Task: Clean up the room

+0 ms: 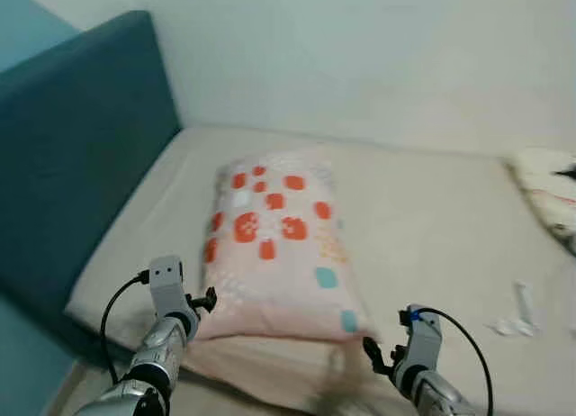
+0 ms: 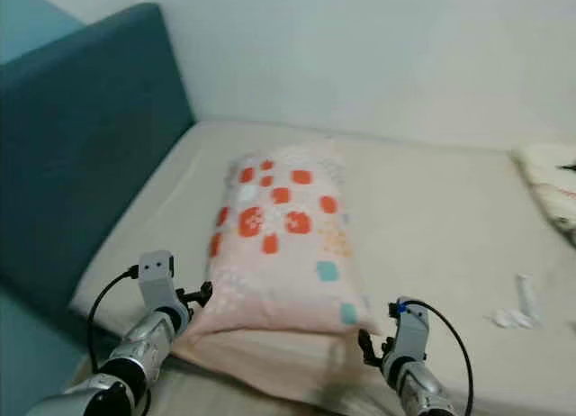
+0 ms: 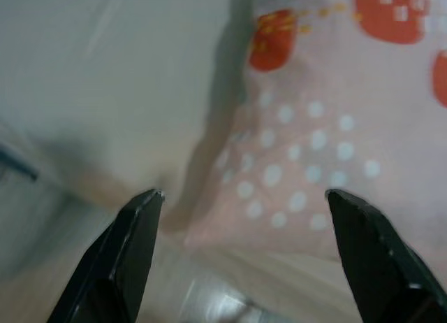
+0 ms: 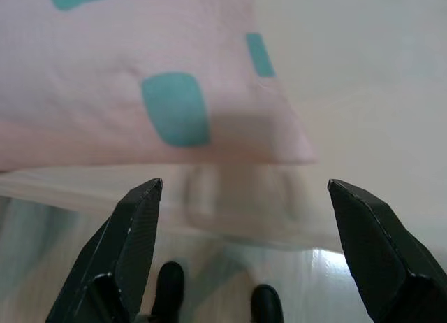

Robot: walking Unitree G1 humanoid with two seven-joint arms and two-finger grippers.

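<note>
Two grippers flank the near end of the pillow [image 1: 279, 249], whose long axis runs from the bed's [image 1: 432, 227] near edge toward the wall. Left gripper [image 3: 241, 197] and right gripper [image 4: 244, 187] both stand open, each facing a near corner, neither touching it.

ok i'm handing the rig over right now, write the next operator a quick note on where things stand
Left gripper: open, at the near left corner of the pink pillow, holding nothing.
Right gripper: open, at the pillow's near right corner, holding nothing.
Pillow lies lengthwise on the bed, beside the teal headboard. A second patterned bedding piece sits at the bed's far right; small white bits lie nearby.
Done: both grippers lined up at the corners.
Left: grasp, place the pillow, clear the rest.
</note>
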